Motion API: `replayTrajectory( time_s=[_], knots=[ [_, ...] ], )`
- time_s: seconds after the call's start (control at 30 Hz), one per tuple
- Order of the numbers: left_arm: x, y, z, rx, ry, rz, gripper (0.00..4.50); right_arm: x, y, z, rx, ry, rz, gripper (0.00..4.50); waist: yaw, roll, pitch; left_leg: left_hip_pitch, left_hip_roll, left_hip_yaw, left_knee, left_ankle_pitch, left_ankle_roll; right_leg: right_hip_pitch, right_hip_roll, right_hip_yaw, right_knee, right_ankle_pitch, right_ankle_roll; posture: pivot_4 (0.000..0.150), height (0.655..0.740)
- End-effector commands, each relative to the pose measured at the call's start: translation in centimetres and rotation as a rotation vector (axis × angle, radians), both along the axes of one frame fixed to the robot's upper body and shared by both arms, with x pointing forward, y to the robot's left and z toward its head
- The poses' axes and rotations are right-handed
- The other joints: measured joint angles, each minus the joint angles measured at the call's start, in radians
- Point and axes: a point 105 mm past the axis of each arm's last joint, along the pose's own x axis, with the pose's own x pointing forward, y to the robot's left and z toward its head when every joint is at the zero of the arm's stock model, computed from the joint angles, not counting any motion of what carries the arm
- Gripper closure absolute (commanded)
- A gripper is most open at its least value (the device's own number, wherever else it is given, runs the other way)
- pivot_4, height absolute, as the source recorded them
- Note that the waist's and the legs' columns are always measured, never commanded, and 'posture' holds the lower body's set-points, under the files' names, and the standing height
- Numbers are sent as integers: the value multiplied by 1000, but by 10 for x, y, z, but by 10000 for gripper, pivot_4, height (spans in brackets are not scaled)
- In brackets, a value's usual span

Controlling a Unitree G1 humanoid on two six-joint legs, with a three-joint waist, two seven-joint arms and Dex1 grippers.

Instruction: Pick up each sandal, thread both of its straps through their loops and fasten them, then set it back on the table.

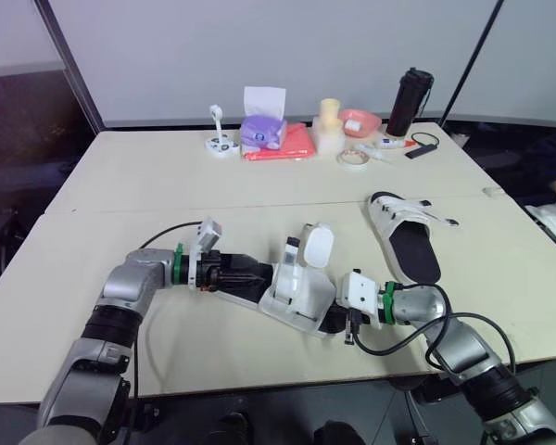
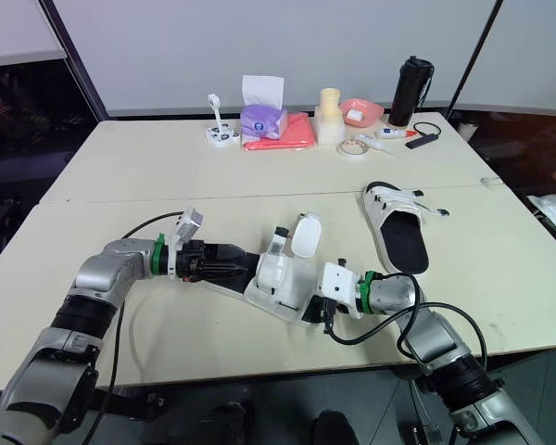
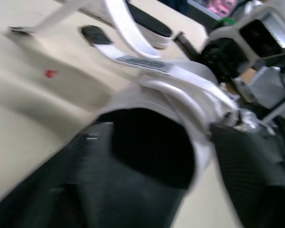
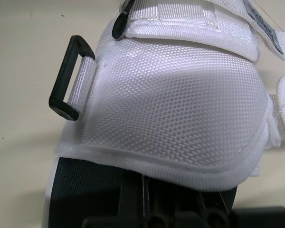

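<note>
A white mesh sandal with a black footbed [image 1: 296,295] sits near the front edge of the pale beige table [image 1: 167,185], between the two arms. The left gripper [image 1: 255,276] reaches in from the robot's left. It is closing on the sandal's heel end, and in the left wrist view its black fingers [image 3: 61,190] sit on either side of the white-rimmed footbed. The right gripper [image 1: 336,317] meets the sandal's other end from the robot's right, touching or almost touching it; whether it is gripping cannot be told, since the white mesh upper covers it in the right wrist view. That view also shows a black rectangular plastic loop [image 4: 69,78] hanging empty from a short white tab at the side of the upper. Two white strap flaps stand up loose above the sandal, the rounded one [image 1: 317,246] highest. The second white sandal [image 1: 389,222] lies flat on the table, sole down, further back and to the right, well apart from both grippers. Across the far side of the table stand a black tumbler [image 1: 410,100], a pink bowl [image 1: 360,120], a cream stacked container [image 1: 329,125], a roll of tape [image 1: 353,158] and a purple tissue pack [image 1: 262,130] on a red cloth [image 1: 283,148].
</note>
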Motion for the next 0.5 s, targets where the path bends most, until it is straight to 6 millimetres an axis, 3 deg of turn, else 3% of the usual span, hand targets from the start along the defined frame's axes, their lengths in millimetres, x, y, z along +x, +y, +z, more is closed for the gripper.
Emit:
replayTrajectory(
  time_s=[0.03, 0.1, 0.37, 0.5],
  knots=[
    [-7, -4, 1, 21, -24, -57, 34368, -18, -20, -55, -149, 196, -52, 45000, 0, 0, 0, 0, 0, 0, 0, 0, 0, 0, 0, 0, 0, 0, 0, 1500, 7344],
    [-2, -4, -3, 48, -67, -38, 43234, -19, -21, -55, -152, 195, -54, 45000, 0, 0, 0, 0, 0, 0, 0, 0, 0, 0, 0, 0, 0, 0, 0, 1500, 7344],
    [10, -5, -6, 70, -151, -2, 43234, -20, -22, -56, -152, 196, -59, 45000, 1, 0, 0, 0, 0, 0, 0, 0, 0, 0, 0, 0, 0, 0, 0, 1500, 7344],
    [-13, -11, -22, 116, -105, -147, 43234, -20, -23, -55, -152, 196, -61, 45000, 1, 0, 0, 0, 0, 0, 0, 0, 1, 0, 0, 0, 0, 0, 0, 1500, 7344]
  ],
)
